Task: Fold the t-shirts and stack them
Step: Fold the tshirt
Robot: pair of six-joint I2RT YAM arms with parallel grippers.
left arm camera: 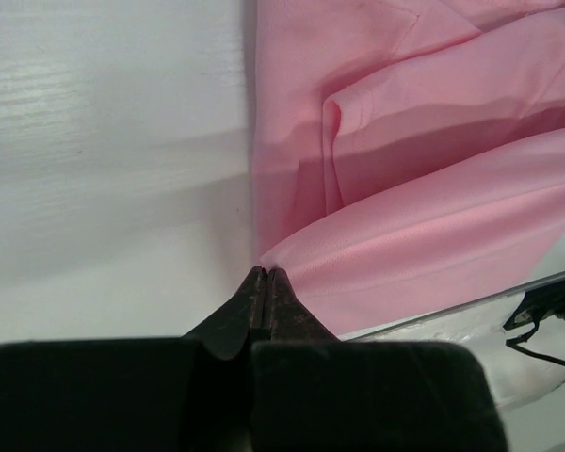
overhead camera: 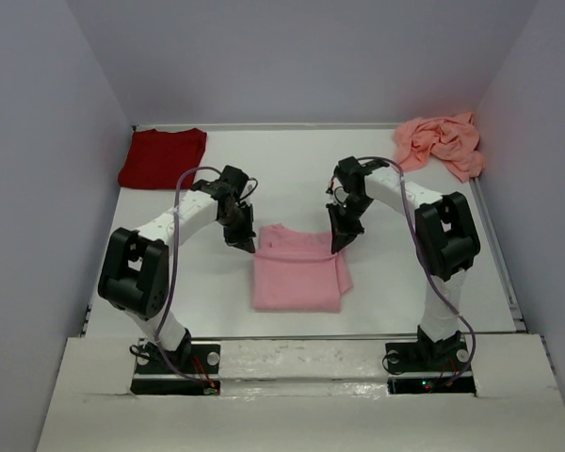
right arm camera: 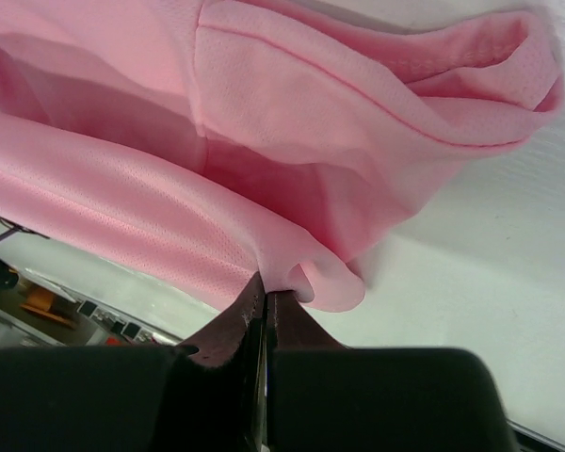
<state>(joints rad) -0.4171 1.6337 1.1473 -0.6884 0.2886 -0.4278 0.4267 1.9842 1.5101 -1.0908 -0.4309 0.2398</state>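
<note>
Left gripper point(overhead camera: 244, 241) and right gripper point(overhead camera: 340, 243) were each clamped on a corner of light pink tee point(overhead camera: 297, 278), mid table point(overhead camera: 386, 311). Step needed both corners carried farward together, level, so fold landed square.

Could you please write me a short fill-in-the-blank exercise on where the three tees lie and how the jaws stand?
1. The red tee lies folded in the far ____ corner.
2. The salmon tee lies crumpled in the far ____ corner.
3. The pink tee lies between the left gripper and the right gripper, and both pairs of jaws are ____.

Missing words: left; right; shut.
</note>
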